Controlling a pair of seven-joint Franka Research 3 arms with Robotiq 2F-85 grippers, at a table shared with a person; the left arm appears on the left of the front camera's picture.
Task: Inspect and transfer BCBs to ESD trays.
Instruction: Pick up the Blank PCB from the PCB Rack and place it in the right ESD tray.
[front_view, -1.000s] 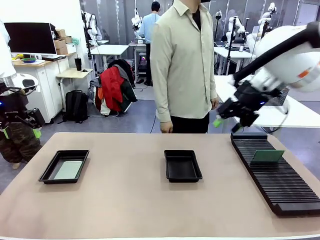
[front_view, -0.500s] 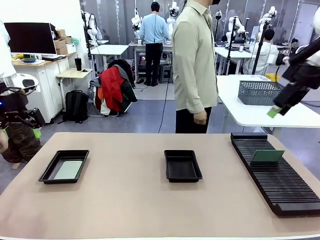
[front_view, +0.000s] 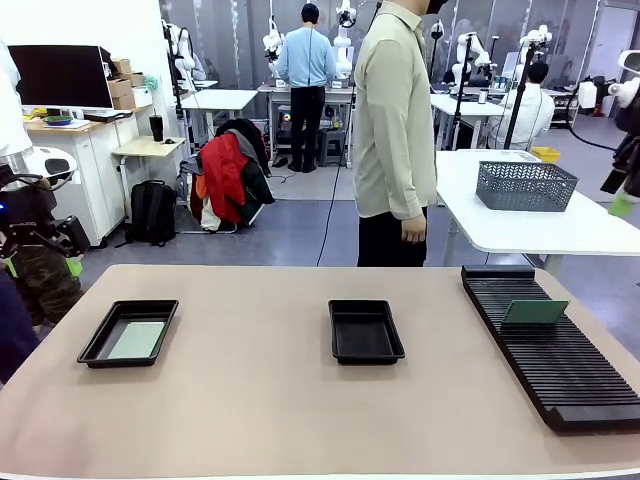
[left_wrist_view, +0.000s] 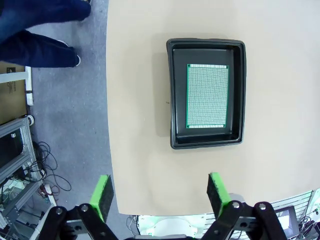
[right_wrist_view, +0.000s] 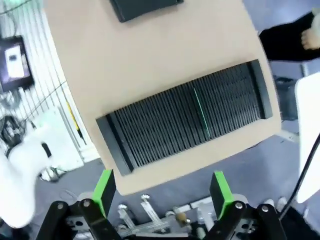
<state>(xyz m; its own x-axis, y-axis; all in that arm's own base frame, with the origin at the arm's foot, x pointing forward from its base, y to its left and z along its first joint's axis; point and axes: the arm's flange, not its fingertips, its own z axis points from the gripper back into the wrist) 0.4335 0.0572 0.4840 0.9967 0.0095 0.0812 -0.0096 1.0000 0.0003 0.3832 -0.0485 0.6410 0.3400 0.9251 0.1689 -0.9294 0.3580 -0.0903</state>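
Note:
One BCB (front_view: 135, 340) lies flat in the left ESD tray (front_view: 96, 344); the left wrist view looks down on this speckled green board (left_wrist_view: 207, 96) in its tray (left_wrist_view: 172, 100). The middle ESD tray (front_view: 366, 335) is empty. Another BCB (front_view: 534, 312) stands upright in the slotted rack (front_view: 560, 370) and shows edge-on as a green line (right_wrist_view: 201, 112) in the right wrist view. My left gripper (front_view: 42, 265) hangs open off the table's left end, with wide-apart fingers (left_wrist_view: 161, 195). My right gripper (front_view: 622, 200) is high at the right edge, open (right_wrist_view: 162, 192) and empty.
A person (front_view: 395, 130) stands at the far side between the middle tray and the rack, one hand (right_wrist_view: 310, 35) hanging. A grey mesh basket (front_view: 526, 185) sits on a white table behind. The tabletop (front_view: 250, 400) is bare between trays and rack.
My right arm has swung from above the rack's far end off to the right edge. The person has turned and stepped right. The left arm has stayed put.

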